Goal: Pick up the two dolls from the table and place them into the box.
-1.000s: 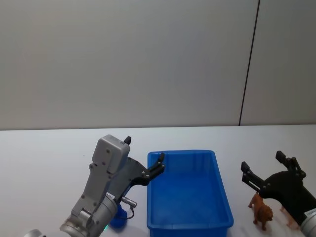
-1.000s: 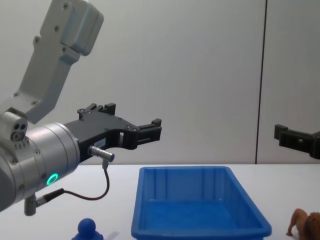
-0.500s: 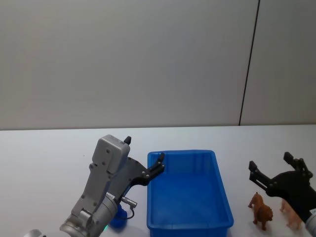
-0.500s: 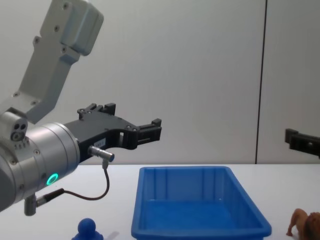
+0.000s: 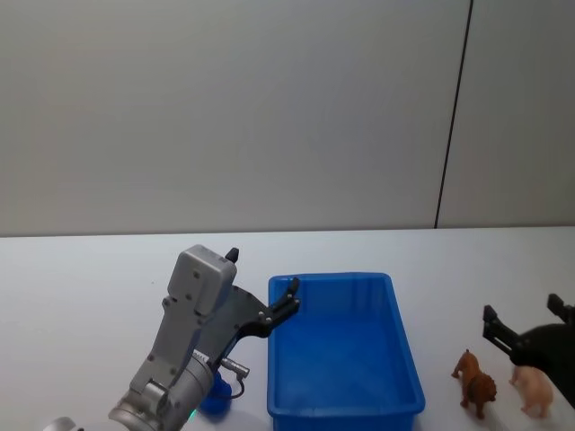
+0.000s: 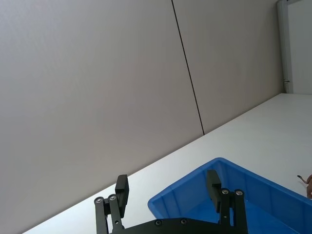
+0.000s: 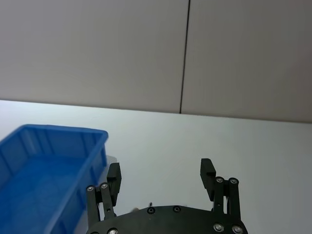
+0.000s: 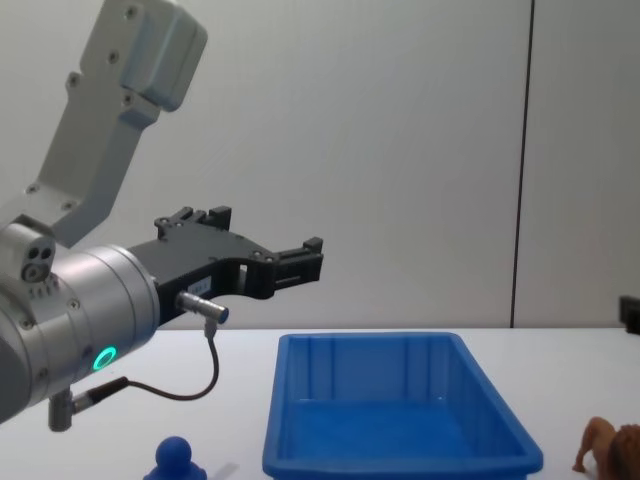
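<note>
The brown lion-like doll (image 5: 474, 384) stands on the white table (image 5: 81, 287) to the right of the blue box (image 5: 406, 359); it also shows at the edge of the chest view (image 8: 610, 450). The blue round-headed doll (image 8: 178, 458) sits left of the box (image 8: 400, 468), partly hidden under my left arm (image 5: 214, 397). My left gripper (image 5: 283, 301) hangs open above the box's far-left corner, nothing between its fingers (image 6: 212, 183). My right gripper (image 5: 524, 312) is open, just above and right of the lion; the right wrist view shows its empty fingers (image 7: 207, 170) and the box (image 7: 44, 165).
A pale pinkish animal toy (image 5: 530, 388) stands just right of the lion, under my right gripper. A plain grey wall with a dark vertical seam (image 5: 454, 117) backs the table. The box's inside (image 5: 346, 359) holds nothing.
My right gripper has drawn back to the right and lower, away from the box, uncovering the pinkish toy. The left arm and both dolls have not moved.
</note>
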### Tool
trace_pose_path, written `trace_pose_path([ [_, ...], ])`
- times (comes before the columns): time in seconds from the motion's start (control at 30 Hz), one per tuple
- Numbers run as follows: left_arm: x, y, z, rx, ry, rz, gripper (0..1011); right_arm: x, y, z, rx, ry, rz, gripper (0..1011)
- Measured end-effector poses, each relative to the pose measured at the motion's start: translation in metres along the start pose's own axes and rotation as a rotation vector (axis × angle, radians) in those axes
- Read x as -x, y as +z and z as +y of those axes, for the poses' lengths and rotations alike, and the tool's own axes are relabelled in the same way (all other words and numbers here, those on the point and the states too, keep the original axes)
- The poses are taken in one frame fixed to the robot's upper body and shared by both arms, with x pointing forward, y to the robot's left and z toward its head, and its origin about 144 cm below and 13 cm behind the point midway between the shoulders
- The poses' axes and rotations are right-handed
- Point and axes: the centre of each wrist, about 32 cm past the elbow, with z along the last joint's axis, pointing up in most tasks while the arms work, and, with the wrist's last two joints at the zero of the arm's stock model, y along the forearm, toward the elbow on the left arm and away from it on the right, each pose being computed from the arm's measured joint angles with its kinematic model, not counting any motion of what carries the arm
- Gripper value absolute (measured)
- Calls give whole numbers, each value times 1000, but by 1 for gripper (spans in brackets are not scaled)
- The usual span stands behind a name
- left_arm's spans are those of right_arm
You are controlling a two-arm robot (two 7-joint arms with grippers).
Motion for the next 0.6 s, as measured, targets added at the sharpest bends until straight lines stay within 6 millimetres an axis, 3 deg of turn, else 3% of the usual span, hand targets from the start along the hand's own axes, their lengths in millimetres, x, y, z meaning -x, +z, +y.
trace_pose_path([
  [0.6,0,0,0,0,0,0,1001,-12,-12,-12,162,-120,-13,1001],
])
